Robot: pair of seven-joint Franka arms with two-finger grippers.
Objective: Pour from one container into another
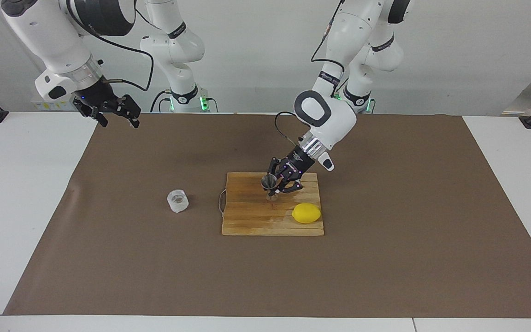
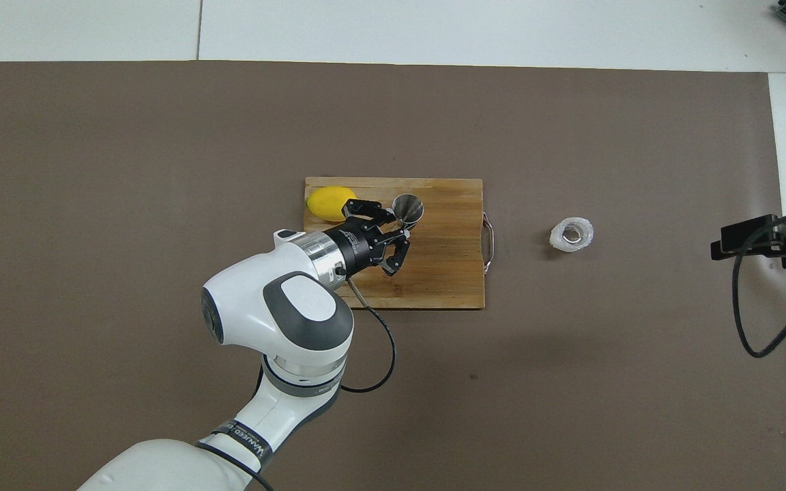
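Over the board (image 1: 251, 221) — left gripper (image 1: 275, 183) (jaws clamped) holds jigger (image 1: 269, 183).

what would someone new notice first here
The left gripper is shut on a steel jigger, holding it over a wooden cutting board with a bright yellow lemon on it. Toward the right arm's end, a clear glass tumbler sits alone on the brown mat, where the open right gripper waits.
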